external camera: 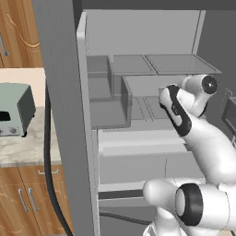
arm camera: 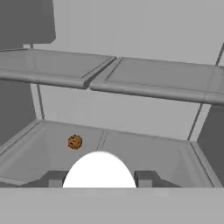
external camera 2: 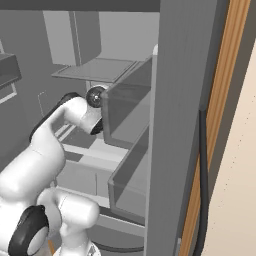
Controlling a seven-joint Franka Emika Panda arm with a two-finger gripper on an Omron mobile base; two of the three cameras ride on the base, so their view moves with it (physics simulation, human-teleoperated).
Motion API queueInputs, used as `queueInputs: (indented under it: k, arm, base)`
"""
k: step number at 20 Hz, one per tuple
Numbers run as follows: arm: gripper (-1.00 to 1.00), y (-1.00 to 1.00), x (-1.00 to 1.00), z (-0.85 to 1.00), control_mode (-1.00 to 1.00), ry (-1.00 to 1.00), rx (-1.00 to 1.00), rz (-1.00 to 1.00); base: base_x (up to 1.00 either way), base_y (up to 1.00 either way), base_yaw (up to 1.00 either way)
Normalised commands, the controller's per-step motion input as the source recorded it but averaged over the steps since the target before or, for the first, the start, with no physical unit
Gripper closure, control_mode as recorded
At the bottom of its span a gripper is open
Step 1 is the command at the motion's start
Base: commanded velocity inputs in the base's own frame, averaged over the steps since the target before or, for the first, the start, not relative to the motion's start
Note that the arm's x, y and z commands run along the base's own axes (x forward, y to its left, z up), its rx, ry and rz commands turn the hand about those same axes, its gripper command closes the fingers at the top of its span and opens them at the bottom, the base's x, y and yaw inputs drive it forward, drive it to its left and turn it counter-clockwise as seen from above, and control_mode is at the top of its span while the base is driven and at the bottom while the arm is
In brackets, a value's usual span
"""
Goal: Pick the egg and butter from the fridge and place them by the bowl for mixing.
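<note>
The egg (arm camera: 99, 170) sits between the two dark finger tips of the claw (arm camera: 99, 178) in the hand view, one tip touching each side, so the claw is pinching the egg. The claw is inside the open fridge (external camera: 60, 115), above the front edge of a pale shelf (arm camera: 144, 153). One small round brown ball (arm camera: 75, 141) lies on that shelf, toward its back left, well beyond the egg and apart from it. A second shelf (arm camera: 131, 78) runs across above.

In the left base view the arm (external camera: 203, 138) reaches into the fridge past the door's grey bins (external camera: 108, 99). On the bench (external camera: 23, 143) to the left stands one grey-green toaster oven (external camera: 16, 108).
</note>
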Motion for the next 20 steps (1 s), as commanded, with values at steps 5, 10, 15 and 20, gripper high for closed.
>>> queueInputs:
  k: [5, 10, 15, 20]
  arm:
    - [1.00, 0.51, -1.00, -0.46, -1.00, 0.50, -0.02, -0.06]
    - [1.00, 0.30, -0.73, -0.80, -1.00, 0.01, -0.07, 0.01]
    - [1.00, -0.11, -0.25, -0.39, -1.00, 0.00, 0.00, 0.05]
    - [1.00, -0.15, -0.60, -0.60, 1.00, 0.00, 0.00, 0.09]
  base:
    - [0.00, 0.00, 0.00]
    - [0.00, 0.00, 0.00]
    - [0.00, 0.00, 0.00]
    - [-0.40, -0.01, 0.11]
